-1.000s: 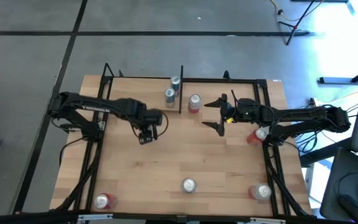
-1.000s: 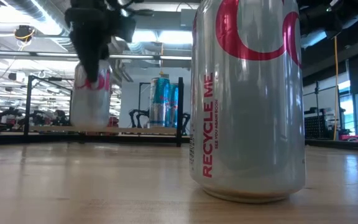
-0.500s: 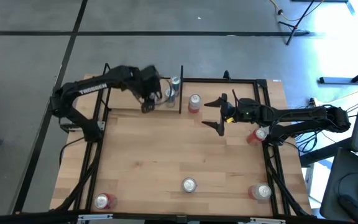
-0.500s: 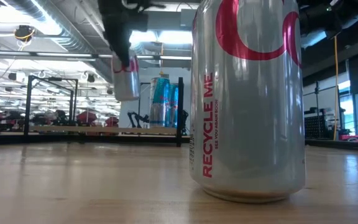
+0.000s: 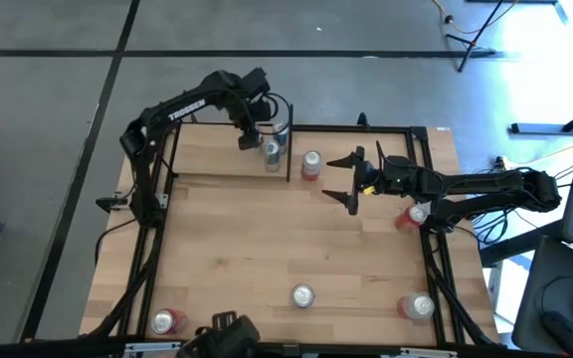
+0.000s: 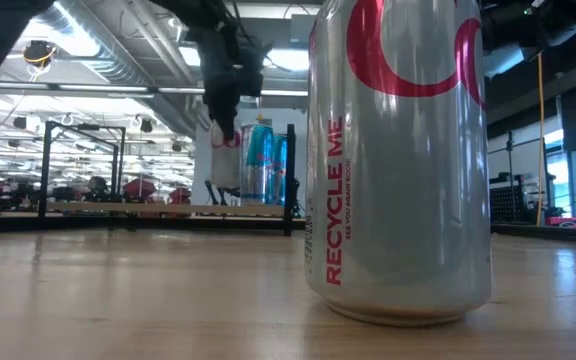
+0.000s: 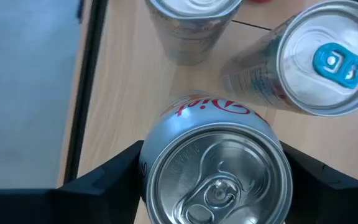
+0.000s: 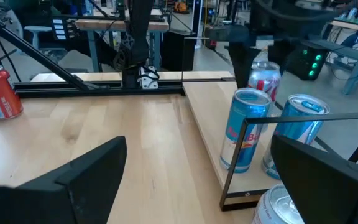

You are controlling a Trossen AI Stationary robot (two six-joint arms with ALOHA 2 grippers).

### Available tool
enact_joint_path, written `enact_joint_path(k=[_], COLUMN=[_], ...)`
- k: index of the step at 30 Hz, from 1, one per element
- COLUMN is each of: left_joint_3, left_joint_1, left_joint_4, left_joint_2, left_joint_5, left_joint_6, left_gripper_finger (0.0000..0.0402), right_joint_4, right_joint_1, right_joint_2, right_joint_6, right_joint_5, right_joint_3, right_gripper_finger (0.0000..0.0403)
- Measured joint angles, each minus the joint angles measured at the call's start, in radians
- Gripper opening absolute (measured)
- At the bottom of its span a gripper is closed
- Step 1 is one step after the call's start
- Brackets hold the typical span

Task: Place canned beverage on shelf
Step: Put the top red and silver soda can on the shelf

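The left gripper (image 5: 248,139) hangs over the shelf (image 5: 222,151) at the far edge of the table (image 5: 267,249), its jaws clamped on a silver and red can (image 7: 216,171) held upright just beside two blue cans (image 8: 247,127) standing on the plank. The right gripper (image 5: 354,181) waits above the table near the shelf's end post, jaws spread wide and holding nothing.

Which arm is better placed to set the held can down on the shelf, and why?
Left. Its claw grips the silver can above the shelf, beside two blue cans. The right claw waits open and empty over the table.
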Motion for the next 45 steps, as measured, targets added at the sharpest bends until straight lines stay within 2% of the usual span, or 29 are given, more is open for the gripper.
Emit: enact_joint_path(k=[13,28,35,45], left_joint_3=[-0.011,-0.012,-0.012,-0.011], left_joint_1=[0.033,0.044,0.044,0.042], left_joint_4=[0.021,0.031,0.034,0.027], left_joint_2=[0.063,0.07,0.072,0.071], left_joint_5=[0.058,0.039,0.039,0.021], left_joint_6=[0.056,0.044,0.048,0.048], left_gripper_finger=[0.0271,0.0282,0.0306,0.0369], right_joint_4=[0.022,0.023,0.043,0.044], right_joint_1=[0.0,0.0,0.0,0.0], right_joint_2=[0.0,0.021,0.025,0.025], right_joint_6=[-0.055,-0.052,-0.054,-0.055], right_joint_5=[0.001,-0.003,-0.003,-0.003], right_joint_3=[0.0,0.0,0.0,0.0], right_gripper_finger=[0.0386,0.0386,0.0386,0.0386])
